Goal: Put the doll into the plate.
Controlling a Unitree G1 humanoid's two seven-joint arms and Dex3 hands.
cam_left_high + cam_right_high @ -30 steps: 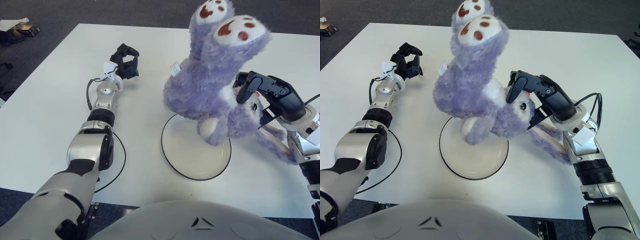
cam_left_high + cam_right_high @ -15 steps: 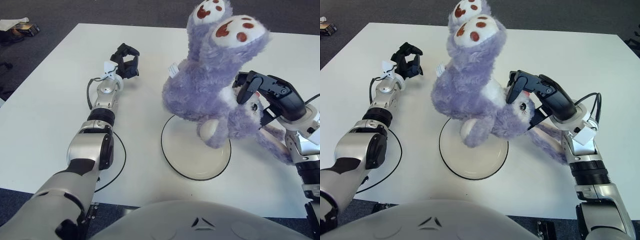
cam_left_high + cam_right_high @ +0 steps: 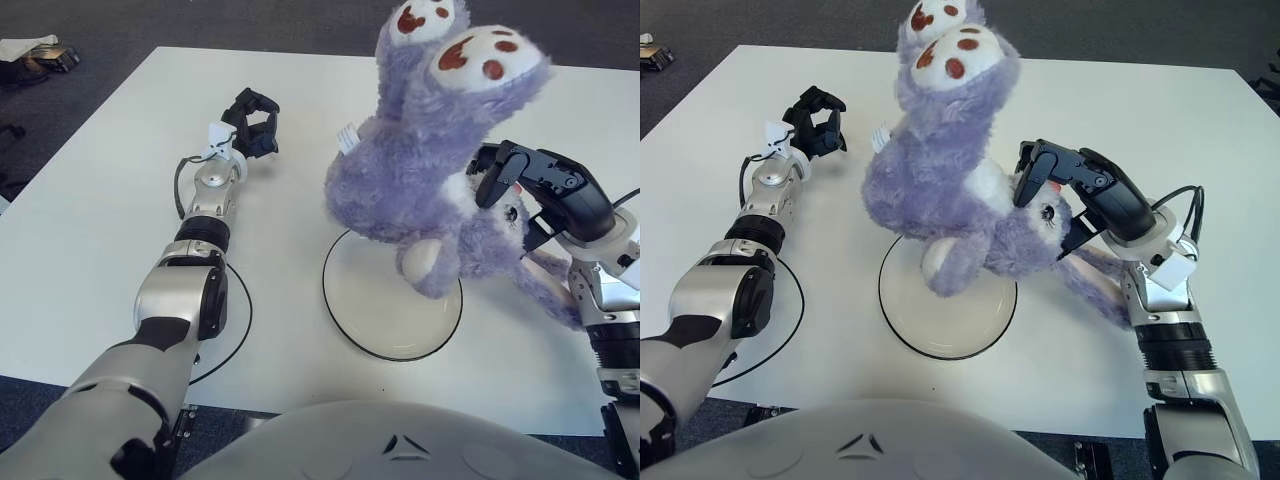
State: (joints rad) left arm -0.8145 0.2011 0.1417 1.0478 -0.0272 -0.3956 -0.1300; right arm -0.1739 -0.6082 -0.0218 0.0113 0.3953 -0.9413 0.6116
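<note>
We are seeing the purple plush rabbit point(image 3: 420, 170) hiding the plate's point(image 3: 375, 310) far rim; right hand point(image 3: 530, 185) is gripping its head, upside down. Left hand point(image 3: 252, 122) is curling empty, well apart.

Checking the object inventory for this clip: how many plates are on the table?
1. The plate sits at the table's front centre, partly under the upside-down doll gripped by the right hand. Nothing suggests a second one hidden.

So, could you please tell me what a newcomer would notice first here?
The big purple plush doll, upside down with its spotted feet up, held by the right hand above the black-rimmed plate at the table's centre. The left hand shows far off on the left, fingers curled and holding nothing.
</note>
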